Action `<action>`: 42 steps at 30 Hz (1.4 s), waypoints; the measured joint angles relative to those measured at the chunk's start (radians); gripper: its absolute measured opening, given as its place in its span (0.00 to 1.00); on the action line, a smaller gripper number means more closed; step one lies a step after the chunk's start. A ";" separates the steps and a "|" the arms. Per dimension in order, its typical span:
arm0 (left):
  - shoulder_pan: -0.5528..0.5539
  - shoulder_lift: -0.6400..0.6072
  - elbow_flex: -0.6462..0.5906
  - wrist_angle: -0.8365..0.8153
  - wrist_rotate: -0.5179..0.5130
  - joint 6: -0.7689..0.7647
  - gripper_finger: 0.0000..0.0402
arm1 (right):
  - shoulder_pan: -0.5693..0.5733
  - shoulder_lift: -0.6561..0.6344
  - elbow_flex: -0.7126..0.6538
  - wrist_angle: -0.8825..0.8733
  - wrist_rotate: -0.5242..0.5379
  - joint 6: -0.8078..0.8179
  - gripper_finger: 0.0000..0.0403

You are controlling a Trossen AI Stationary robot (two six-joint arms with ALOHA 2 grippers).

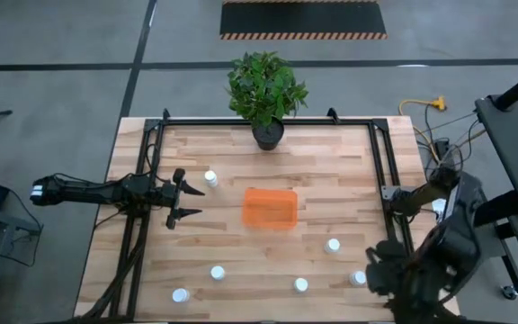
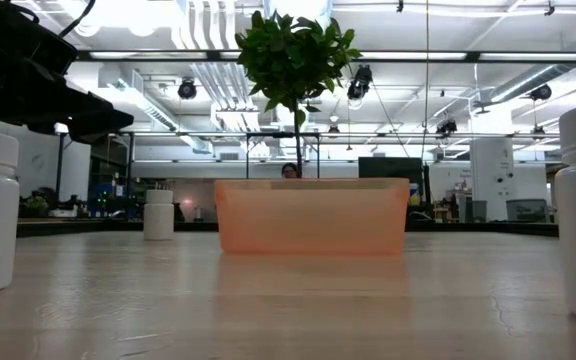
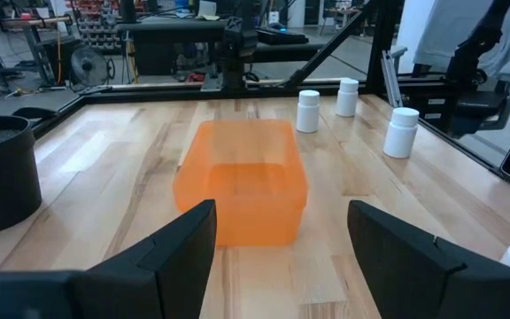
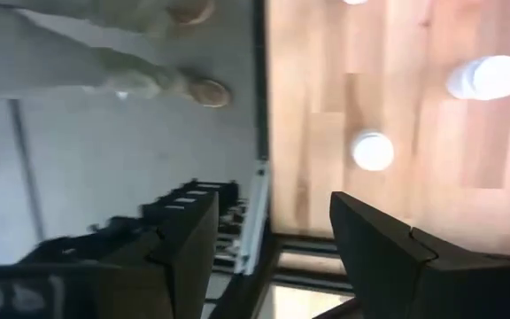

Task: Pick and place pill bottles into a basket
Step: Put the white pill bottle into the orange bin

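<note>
The orange basket [image 1: 270, 208] stands mid-table and also shows in the left wrist view [image 3: 242, 190] and the low view [image 2: 311, 214]. Six white pill bottles stand upright on the wood: one [image 1: 210, 178] far-left of the basket, and several nearer ones [image 1: 333, 245], [image 1: 217, 273], [image 1: 180, 294], [image 1: 301, 285], [image 1: 358, 278]. My left gripper [image 1: 185, 199] is open and empty, left of the basket and pointing at it [image 3: 277, 248]. My right gripper [image 1: 380, 263] is open and empty [image 4: 273, 248] at the table's near right corner, close to one bottle [image 4: 373, 151].
A black pot with a green plant [image 1: 266, 94] stands at the far edge behind the basket. A black metal frame [image 1: 380, 171] runs along the table's sides. A person's feet [image 4: 193, 89] show on the floor beyond the near edge.
</note>
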 joint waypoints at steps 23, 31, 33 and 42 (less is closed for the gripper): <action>0.001 0.000 0.000 0.000 0.000 0.000 0.59 | 0.013 -0.287 -0.600 0.312 0.087 0.261 0.67; 0.000 0.000 0.000 0.001 0.000 0.000 0.59 | 0.012 -0.273 -0.713 0.352 0.083 0.185 0.87; 0.000 0.000 0.000 0.000 0.000 0.000 0.59 | 0.013 -0.255 -0.735 0.354 0.083 0.174 0.89; 0.000 0.001 0.000 0.000 0.000 0.000 0.59 | 0.013 -0.186 -0.769 0.436 0.166 0.073 0.89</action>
